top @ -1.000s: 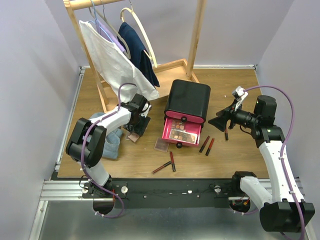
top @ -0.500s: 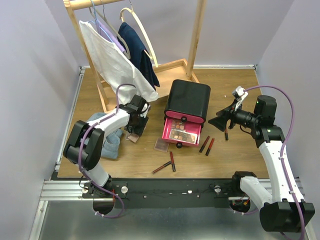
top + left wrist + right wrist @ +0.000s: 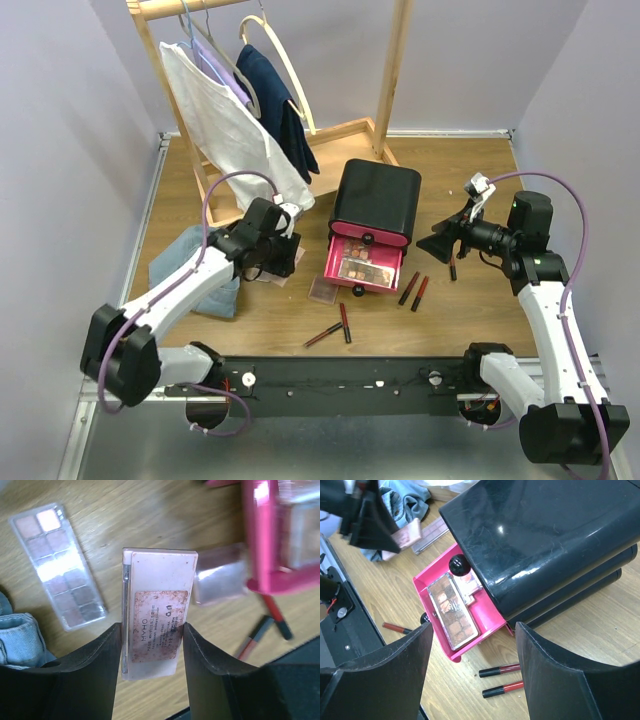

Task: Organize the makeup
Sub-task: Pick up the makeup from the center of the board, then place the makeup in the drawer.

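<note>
A pink-brown palette (image 3: 160,575), label side showing, is clamped by its long edges between the left fingers (image 3: 111,647). It is held above the wooden surface (image 3: 150,515), left of the open pink drawer (image 3: 262,535). Below it lie a second palette (image 3: 57,565), a small square case (image 3: 220,575) just beside the drawer, and 2 lip tubes (image 3: 257,632). The right fingers (image 3: 417,645) stand spread and hold nothing, hovering right of the black box (image 3: 545,540), whose drawer holds another palette (image 3: 452,612).

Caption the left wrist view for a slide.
Left gripper grips a flat pale-pink rectangular eyeshadow palette; another clear-lidded palette lies on the wooden table.
</note>
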